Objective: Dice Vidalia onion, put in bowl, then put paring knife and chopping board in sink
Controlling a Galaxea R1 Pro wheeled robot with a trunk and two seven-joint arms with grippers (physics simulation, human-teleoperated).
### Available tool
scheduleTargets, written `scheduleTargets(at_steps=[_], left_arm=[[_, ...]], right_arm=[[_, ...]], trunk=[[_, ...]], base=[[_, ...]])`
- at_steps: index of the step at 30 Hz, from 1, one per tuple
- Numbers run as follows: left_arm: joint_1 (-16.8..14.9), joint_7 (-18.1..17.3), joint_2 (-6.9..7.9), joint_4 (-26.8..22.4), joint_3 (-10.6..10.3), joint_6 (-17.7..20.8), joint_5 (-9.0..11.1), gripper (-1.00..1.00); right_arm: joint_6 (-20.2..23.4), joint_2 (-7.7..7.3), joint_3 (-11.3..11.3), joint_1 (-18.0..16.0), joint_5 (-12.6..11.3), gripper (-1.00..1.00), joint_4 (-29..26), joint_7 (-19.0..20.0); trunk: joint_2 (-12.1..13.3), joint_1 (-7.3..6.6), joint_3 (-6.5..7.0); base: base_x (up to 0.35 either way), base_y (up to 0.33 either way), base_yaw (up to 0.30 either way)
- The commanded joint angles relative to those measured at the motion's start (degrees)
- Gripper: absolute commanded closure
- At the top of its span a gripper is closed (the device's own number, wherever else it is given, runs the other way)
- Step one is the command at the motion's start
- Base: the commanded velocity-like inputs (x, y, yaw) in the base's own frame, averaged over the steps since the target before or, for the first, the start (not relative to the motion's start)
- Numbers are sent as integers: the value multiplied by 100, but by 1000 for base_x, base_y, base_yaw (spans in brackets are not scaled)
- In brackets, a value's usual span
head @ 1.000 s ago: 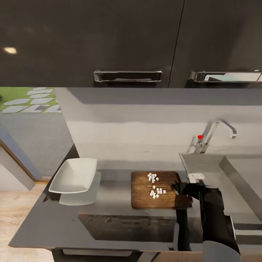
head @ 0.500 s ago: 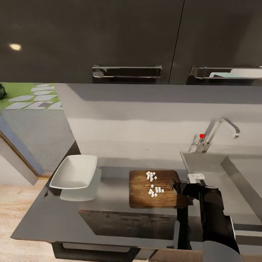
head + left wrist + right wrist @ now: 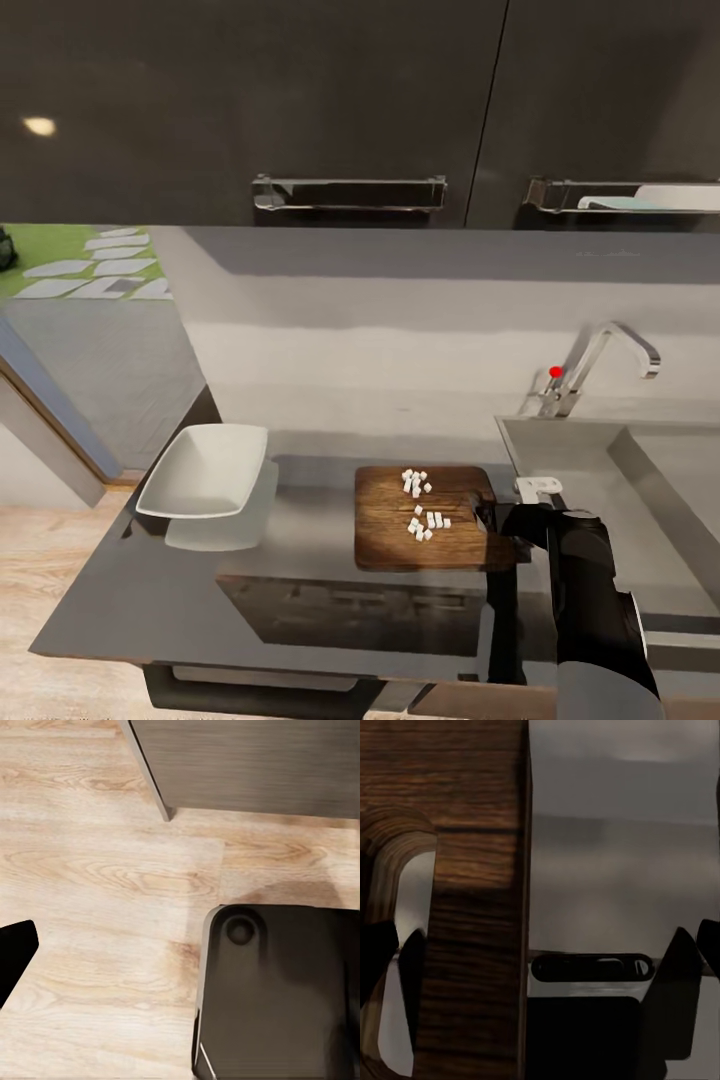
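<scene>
Spanning the top half of the head view, dark glossy wall cabinets (image 3: 300, 100) with chrome bar handles (image 3: 348, 192). Below them, a pale grey backsplash wall (image 3: 400, 330), matte and plain. Stretching across the lower half, the smooth grey reflective surface (image 3: 150, 600), mirroring bowl and cabinets. At the right edge, the grey steel sink (image 3: 620, 480), rectangular, with a curved chrome tap (image 3: 600, 365) carrying a red dot. At lower right, the black right arm (image 3: 590, 600), reaching up toward the board. Seen in the left wrist view, a pale wood-grain floor (image 3: 97, 870) and a dark rounded robot base (image 3: 285, 990). Left of centre, the bowl (image 3: 205, 470), white, shallow, squarish with rounded corners and a flared rim, resting on the surface well apart from the board. In the middle of the frame, the chopping board (image 3: 385, 530), brown wood with visible grain and rounded corners, lying flat beside the sink. At the board's right end, the right hand (image 3: 482, 516), fingers apart around the edge by the slot handle (image 3: 405, 945), one dark finger (image 3: 411, 982) down in the slot; clamped or merely straddling, cannot tell. Scattered over the board's middle, the diced onion (image 3: 420, 505), small white cubes in two loose clusters. Left hand's grip state: empty.
</scene>
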Motion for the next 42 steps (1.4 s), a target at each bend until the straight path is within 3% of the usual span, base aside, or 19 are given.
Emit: scheduleTargets(at_steps=[1, 19, 20, 32, 42], left_arm=[[0, 22, 7, -4, -47, -10, 56, -100], [0, 22, 7, 14, -50, -10, 56, -100], [0, 22, 6, 15, -51, -10, 56, -100], [0, 22, 11, 26, -51, -10, 56, -100], [0, 22, 9, 26, -50, -10, 56, -100]], right_arm=[[5, 6, -13, -7, 59, -100, -8, 59], [6, 6, -14, -7, 59, -100, -8, 58], [7, 6, -15, -10, 59, 100, -8, 58], [12, 6, -15, -7, 51, 100, -8, 75], [13, 6, -15, -7, 48, 100, -8, 82]], trunk=[[-12, 3, -17], [-12, 3, -112], [-12, 3, -113], [-12, 3, -109], [-12, 3, -27]], base=[[0, 0, 0], [0, 0, 0], [0, 0, 0], [0, 0, 0], [0, 0, 0]])
